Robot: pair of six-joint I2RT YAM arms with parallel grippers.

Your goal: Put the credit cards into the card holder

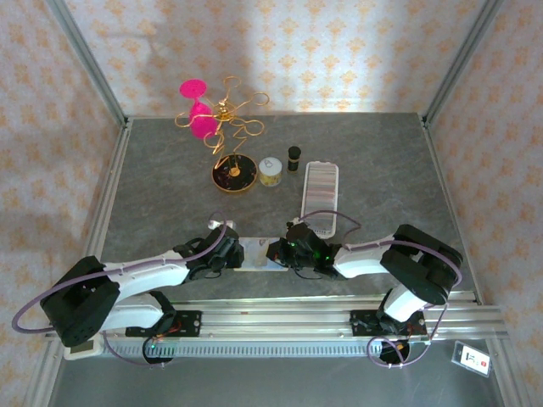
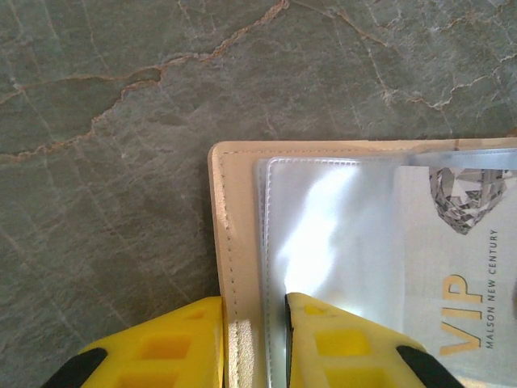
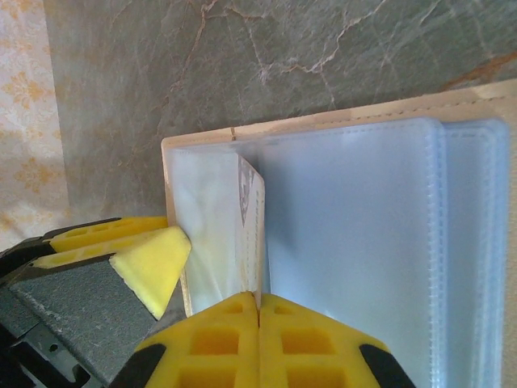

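Lettering on card (image 2: 456,250) at card holder (image 2: 236,242) reads "VIP MALSON NEW CENTURY".

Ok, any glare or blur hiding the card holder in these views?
Left wrist: white glare washes the clear sleeve of the card holder, yet the VIP card print reads sharp; the left fingers look slightly soft. Right wrist: the sleeves glow pale blue, stitching visible. Top external: bright patch on the back wall, the card holder small and washed out.
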